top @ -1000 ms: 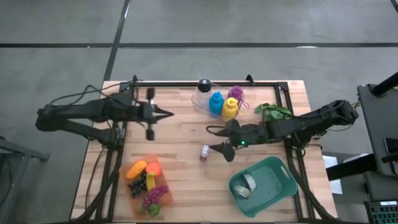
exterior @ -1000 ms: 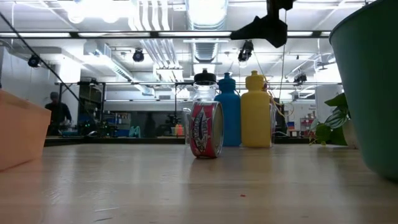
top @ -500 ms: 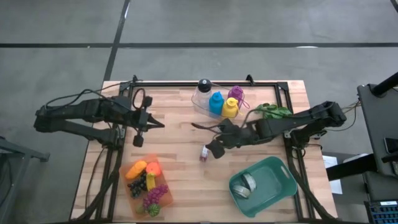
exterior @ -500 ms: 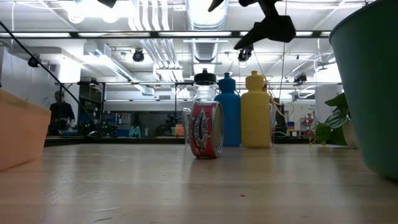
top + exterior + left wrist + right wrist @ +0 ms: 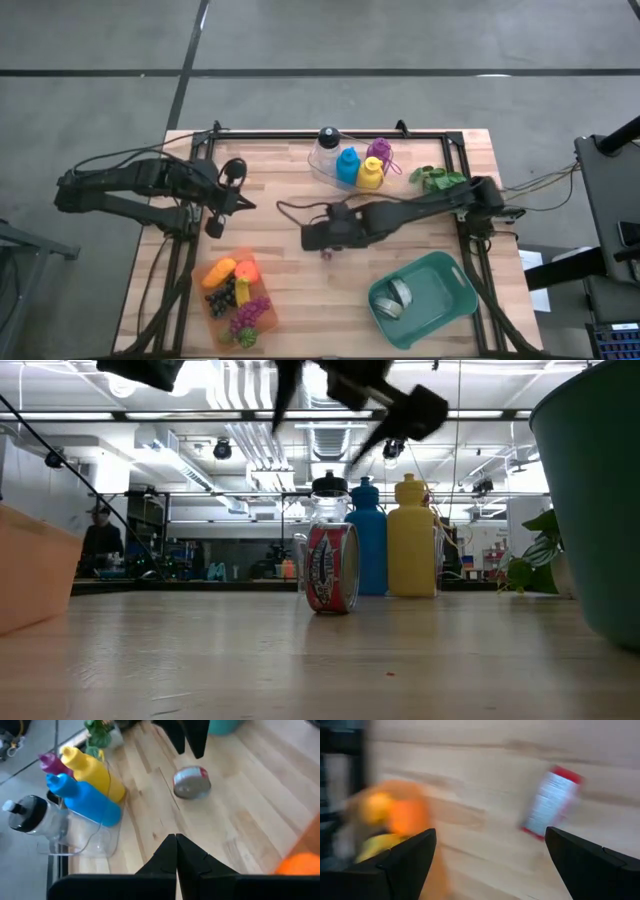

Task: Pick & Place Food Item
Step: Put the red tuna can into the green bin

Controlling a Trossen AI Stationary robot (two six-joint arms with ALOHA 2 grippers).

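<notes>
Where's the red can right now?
In the high view the red can lies on its side near the table's middle, just under the right hand, between the fruit tray and the green bin.

Red-and-white can [image 5: 331, 568], blue bottle [image 5: 347, 166] beside yellow bottle [image 5: 370, 173] — teal bin [image 5: 448, 296], orange tray [image 5: 212, 303].

A small can [image 5: 331, 569] with a red-and-white label lies on its side near the middle of the wooden table [image 5: 280, 280], silver end [image 5: 192, 782] showing. Nothing touches it. The label's print is too blurred to read, perhaps tinned food.
</notes>
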